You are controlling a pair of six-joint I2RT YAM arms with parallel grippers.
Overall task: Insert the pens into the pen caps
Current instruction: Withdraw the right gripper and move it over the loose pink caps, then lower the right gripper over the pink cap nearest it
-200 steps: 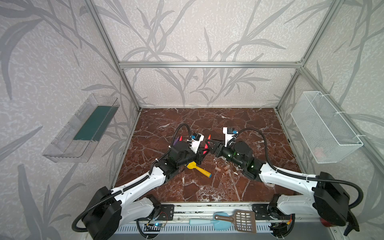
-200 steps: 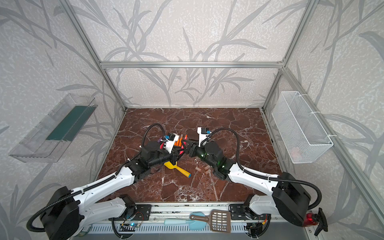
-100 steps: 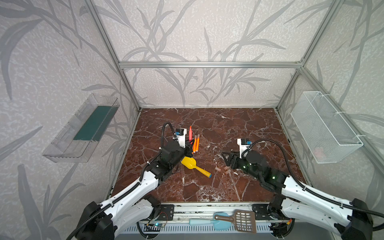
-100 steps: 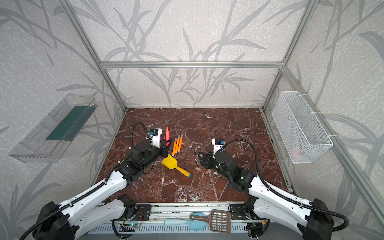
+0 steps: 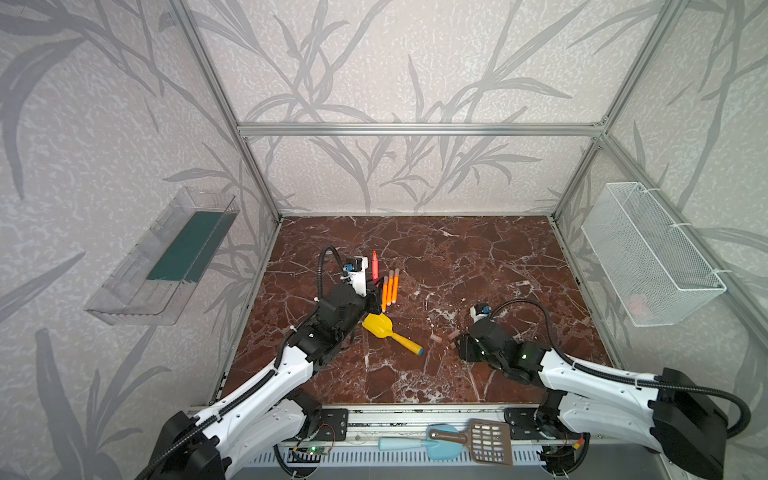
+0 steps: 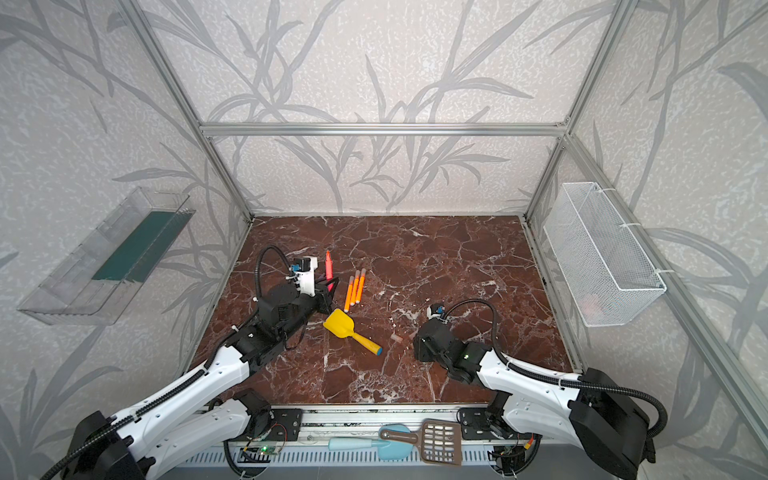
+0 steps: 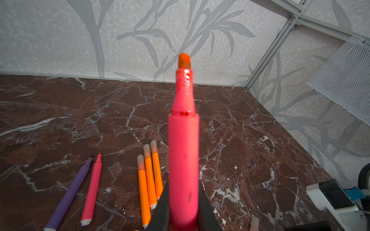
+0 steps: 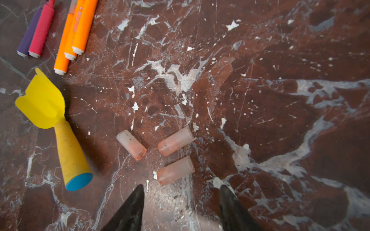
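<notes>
My left gripper (image 7: 183, 200) is shut on a pinkish-red pen (image 7: 183, 140), which sticks out uncapped with its tip away from the jaws; it also shows in both top views (image 5: 375, 266) (image 6: 329, 266). Three orange pens (image 7: 149, 176) (image 5: 390, 286) lie side by side with caps on. A purple pen (image 7: 68, 196) and another pinkish-red pen (image 7: 92, 188) lie bare beside them. Three loose pen caps (image 8: 131, 144) (image 8: 176, 141) (image 8: 175, 170) lie on the floor. My right gripper (image 8: 181, 189) (image 5: 459, 347) hangs open just short of the nearest cap, with nothing between its fingers.
A yellow toy shovel (image 5: 376, 326) (image 8: 44, 104) lies between the arms, next to the caps. A white wire basket (image 5: 648, 253) hangs on the right wall and a clear shelf (image 5: 166, 257) on the left wall. A spatula and scoop (image 5: 478, 440) rest on the front rail.
The two grippers, close together mid-floor a second ago, have drawn apart. The left went back-left with the pen; the right came front-right, low over the caps, its jaws a little narrower.
</notes>
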